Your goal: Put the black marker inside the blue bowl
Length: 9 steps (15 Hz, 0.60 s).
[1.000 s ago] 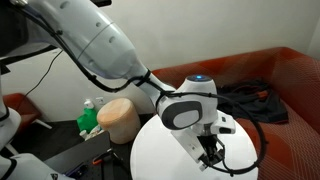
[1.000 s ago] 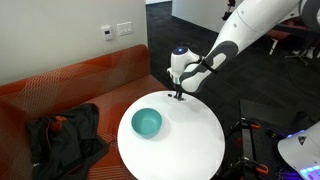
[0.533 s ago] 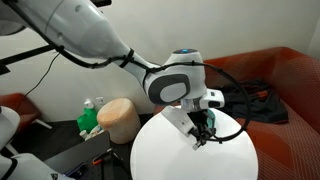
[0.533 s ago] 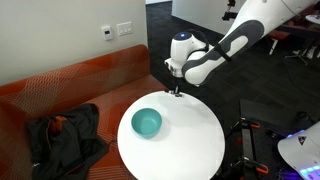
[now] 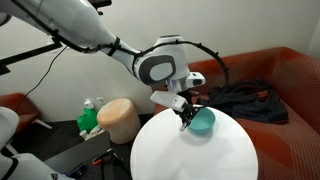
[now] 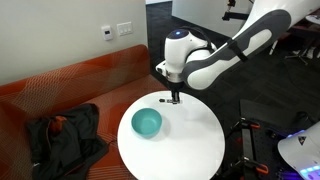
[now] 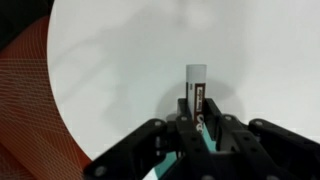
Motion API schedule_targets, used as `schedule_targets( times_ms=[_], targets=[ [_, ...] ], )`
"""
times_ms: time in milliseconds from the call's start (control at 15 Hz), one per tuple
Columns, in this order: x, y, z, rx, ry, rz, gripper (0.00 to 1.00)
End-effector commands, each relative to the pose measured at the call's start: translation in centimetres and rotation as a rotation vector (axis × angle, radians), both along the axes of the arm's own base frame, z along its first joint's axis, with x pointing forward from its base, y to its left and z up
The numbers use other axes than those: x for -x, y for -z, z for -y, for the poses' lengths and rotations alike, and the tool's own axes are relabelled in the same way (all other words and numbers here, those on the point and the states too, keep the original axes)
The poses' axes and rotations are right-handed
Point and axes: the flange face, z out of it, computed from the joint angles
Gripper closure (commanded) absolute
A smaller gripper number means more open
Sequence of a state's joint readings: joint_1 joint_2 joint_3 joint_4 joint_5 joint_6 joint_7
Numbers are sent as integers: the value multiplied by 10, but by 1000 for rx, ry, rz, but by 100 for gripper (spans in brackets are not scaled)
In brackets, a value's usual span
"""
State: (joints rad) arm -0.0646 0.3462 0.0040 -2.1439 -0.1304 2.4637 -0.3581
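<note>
The thin black marker [image 7: 196,90], pinched in the dark gripper [image 7: 198,124], hung over the white round table [image 6: 195,148] near the teal-blue bowl [image 6: 147,123], with a tan cylindrical stool [image 5: 120,118] beyond.

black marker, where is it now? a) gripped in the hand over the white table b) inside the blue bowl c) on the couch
a, the wrist view shows the black marker clamped in the hand with the white table beneath, while the blue bowl sits off to the side in an exterior view
</note>
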Motion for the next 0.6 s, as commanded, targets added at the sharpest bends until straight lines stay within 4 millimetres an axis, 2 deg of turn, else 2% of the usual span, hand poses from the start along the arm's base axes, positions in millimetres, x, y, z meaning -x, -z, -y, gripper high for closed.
schedule_targets(
  times_ms=[0,67,133,267,400,467,533],
  targets=[
    [-3,-9,-25,-2,-165,-53,95],
    [-5,-8,-35,1,-183,-69,95],
    [-1,-2,-25,-11,-124,-40,80],
    [-2,-4,-36,-12,-150,-50,80],
    [-3,-4,-38,-11,-155,-51,80],
    [-3,-4,-37,-11,-155,-51,95],
    [-5,0,-37,-21,-181,-51,95]
  ],
)
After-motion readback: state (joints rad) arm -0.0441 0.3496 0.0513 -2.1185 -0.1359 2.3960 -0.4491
